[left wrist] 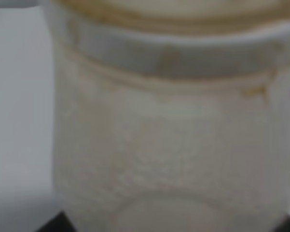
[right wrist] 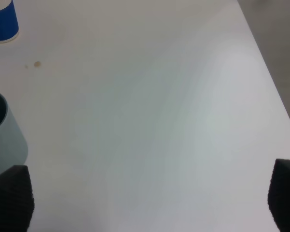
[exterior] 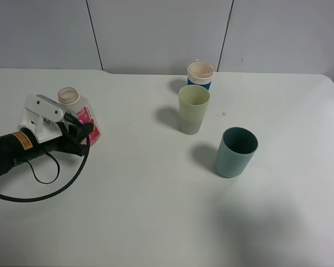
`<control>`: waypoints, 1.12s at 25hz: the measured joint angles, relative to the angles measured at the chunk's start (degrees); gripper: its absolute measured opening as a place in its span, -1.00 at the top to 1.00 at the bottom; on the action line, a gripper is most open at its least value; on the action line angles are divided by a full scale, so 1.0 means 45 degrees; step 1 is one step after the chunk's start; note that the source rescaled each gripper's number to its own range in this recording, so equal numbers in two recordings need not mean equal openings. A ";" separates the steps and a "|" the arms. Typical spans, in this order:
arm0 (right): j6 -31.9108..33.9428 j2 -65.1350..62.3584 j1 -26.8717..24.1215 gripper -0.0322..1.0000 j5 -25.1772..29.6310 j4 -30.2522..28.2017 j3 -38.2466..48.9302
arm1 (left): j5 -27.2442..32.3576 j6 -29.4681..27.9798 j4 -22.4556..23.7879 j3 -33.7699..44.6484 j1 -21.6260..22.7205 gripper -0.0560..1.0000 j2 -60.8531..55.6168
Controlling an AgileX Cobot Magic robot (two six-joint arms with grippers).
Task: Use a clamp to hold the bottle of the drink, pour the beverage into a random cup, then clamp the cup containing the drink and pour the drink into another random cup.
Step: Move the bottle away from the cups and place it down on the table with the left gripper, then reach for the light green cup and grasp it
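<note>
3 cups: we see all upright on the table [exterior: 155, 222], right of centre, none touching.
Blue cup [exterior: 200, 76]: farthest back, near the wall; white rim, blue band; no writing we can read.
Pale yellow-green cup [exterior: 193, 109]: just in front of the blue cup; tall, tapered, plain.
Dark teal cup [exterior: 236, 152]: nearer the front & right of the yellow-green one; plain, apart from both.
Bottle [exterior: 76, 111]: far left on the table, well apart from the cups; wide pale neck open, leaning a bit to the back-left.
Pink label [exterior: 90, 123]: bright pink w/ pale marks; text too small for us to read.
Left gripper [exterior: 84, 132]: at the bottle's lower body, black fingers either side; its wrist cam is filled by the blurred clear bottle. We can't tell if the jaws press it or sit just off it.
Sticker [exterior: 23, 140]: orange-yellow, on the left arm's black forearm; print unreadable.
Cable [exterior: 44, 181]: black loop hanging from the left arm.
Right gripper [right wrist: 147, 198]: over bare table, table edge in view; jaws wide apart, nothing btwn them; dark teal cup well beyond and below the fingertips.
Surface: white, matte, rounded back corners; soft shadows left of each cup.
Spot [exterior: 223, 114]: small brown mark on the table, right of the yellow-green cup.
Wall [exterior: 155, 28]: pale grey panels w/ dark vertical seams.
</note>
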 joint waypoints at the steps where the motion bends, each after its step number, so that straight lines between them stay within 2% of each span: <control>1: 0.0000 0.0000 0.0000 -0.84 0.0000 0.0000 0.0000 | 0.0174 -0.0154 0.0054 0.0000 0.0000 0.34 0.0000; 3: 0.0000 0.0000 0.0000 -0.84 0.0000 0.0000 0.0000 | 0.0351 -0.0221 0.0076 0.0000 0.0000 -0.09 -0.0043; 5: 0.0000 0.0000 0.0000 -0.84 0.0000 0.0000 0.0000 | 0.0351 -0.0332 0.0090 0.0000 0.0000 -0.37 -0.0213; 9: 0.0000 0.0000 0.0000 -0.84 0.0000 0.0000 0.0000 | 0.0507 -0.0896 0.0090 0.0000 0.0000 -0.63 -0.0709; 13: 0.0000 0.0000 0.0000 -0.84 0.0000 0.0000 0.0000 | 0.0563 -0.1306 -0.0102 0.0417 0.0000 -0.75 -0.1296; 19: 0.0000 0.0000 0.0000 -0.84 0.0000 0.0000 0.0000 | 0.0609 -0.1350 -0.1173 0.1801 0.0000 -0.77 -0.2732; 28: 0.0000 0.0000 0.0000 -0.84 0.0000 0.0000 0.0000 | 0.1141 -0.1477 -0.1643 0.3308 0.0000 -0.77 -0.5535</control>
